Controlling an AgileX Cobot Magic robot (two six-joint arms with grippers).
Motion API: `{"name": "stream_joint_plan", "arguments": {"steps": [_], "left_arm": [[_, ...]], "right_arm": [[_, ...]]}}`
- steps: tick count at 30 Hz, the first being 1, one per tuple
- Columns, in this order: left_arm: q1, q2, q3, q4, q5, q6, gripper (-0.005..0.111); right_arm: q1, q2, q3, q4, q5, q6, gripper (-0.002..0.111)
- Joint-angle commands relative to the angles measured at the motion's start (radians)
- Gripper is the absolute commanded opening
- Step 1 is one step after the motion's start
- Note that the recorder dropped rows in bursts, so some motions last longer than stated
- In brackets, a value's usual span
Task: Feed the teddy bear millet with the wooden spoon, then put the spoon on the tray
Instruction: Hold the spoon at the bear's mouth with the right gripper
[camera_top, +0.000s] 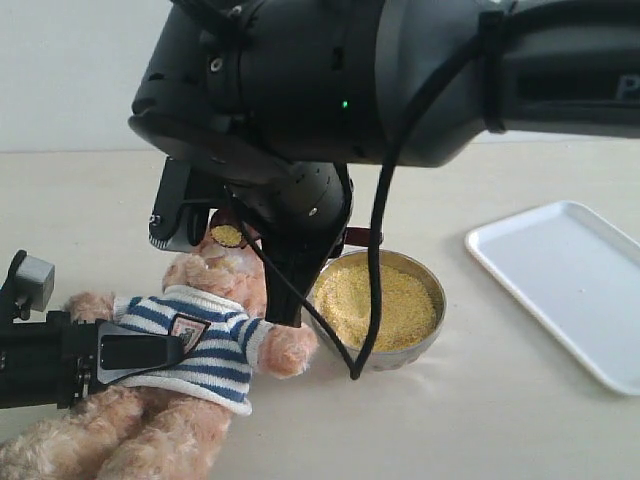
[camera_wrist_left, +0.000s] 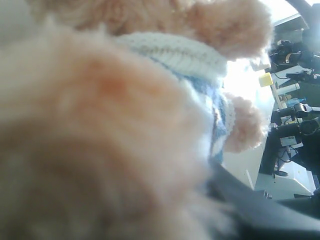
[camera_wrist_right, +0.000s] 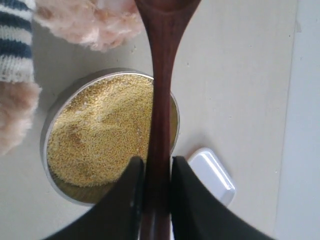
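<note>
Right pincer (camera_wrist_right: 157, 167): closed on the wooden spoon (camera_wrist_right: 162, 75). You see both fingers (camera_wrist_right: 125, 200) pressed to the slim handle, one on each side. The spoon runs straight out ahead of the fingertips. In the exterior view its round end sits at the face of the teddy bear (camera_top: 200, 340) and carries a small yellow heap.

Metal bowl (camera_wrist_right: 46, 132): on the table (camera_top: 480, 400) under the spoon handle, just ahead of the right pincer's tips and beside the bear's arm. It is filled with millet (camera_wrist_right: 100, 130). The fingers do not touch it.

Tray (camera_top: 570, 280): flat on the table, well apart from the right pincer, on the side of the bowl away from the bear.

Left pincer (camera_top: 150, 352): lies against the bear's striped shirt, with one dark finger across the torso next to the chest badge. Its wrist view shows mostly blurred fur, so you cannot tell whether it clamps the bear or only rests there.
</note>
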Motion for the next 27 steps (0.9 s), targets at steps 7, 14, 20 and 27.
{"name": "stream_joint_plan", "arguments": {"steps": [7,14,20,27], "left_arm": [[-0.003,-0.001,-0.002,-0.005,0.039,0.009,0.005],[-0.003,-0.001,-0.002,-0.005,0.039,0.009,0.005],[-0.003,-0.001,-0.002,-0.005,0.039,0.009,0.005],[-0.003,-0.001,-0.002,-0.005,0.039,0.009,0.005]], "right_arm": [[0.029,0.012,-0.005,-0.049,0.007,-0.03,0.0],[0.039,0.029,-0.005,-0.102,0.007,-0.038,0.0],[0.063,0.033,-0.005,-0.135,0.007,-0.056,0.0],[0.076,0.051,-0.005,-0.183,0.007,-0.03,0.0]]}}
